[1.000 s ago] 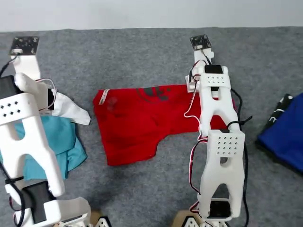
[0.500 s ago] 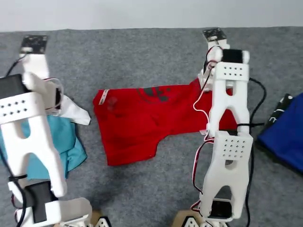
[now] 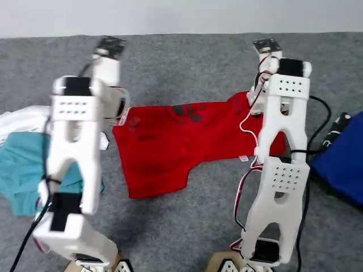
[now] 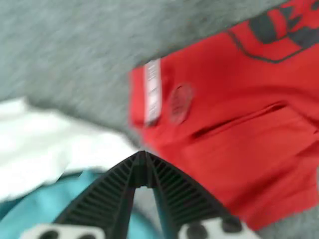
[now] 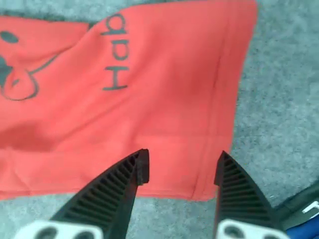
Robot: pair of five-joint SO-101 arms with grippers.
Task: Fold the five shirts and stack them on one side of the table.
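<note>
A red shirt [image 3: 181, 141] with a dark print lies spread, partly folded, in the middle of the grey table. My left gripper [image 4: 145, 155] is shut and empty. It hovers at the red shirt's [image 4: 239, 124] left edge, near a white label [image 4: 152, 92]. My right gripper [image 5: 183, 154] stands open just above the red shirt's [image 5: 149, 99] right end, one fingertip on each side of a seam near the hem. In the high view the right arm [image 3: 283, 96] covers that end of the shirt.
A teal shirt [image 3: 22, 170] and a white shirt [image 3: 22, 119] lie crumpled at the left edge, beside the left arm [image 3: 74, 130]. A dark blue shirt [image 3: 343, 158] lies at the right edge. Bare grey table [image 3: 187, 62] stretches behind the red shirt.
The left arm has swung from over the teal shirt to the red shirt's left edge, uncovering the white shirt. The right arm has shifted a little to the right.
</note>
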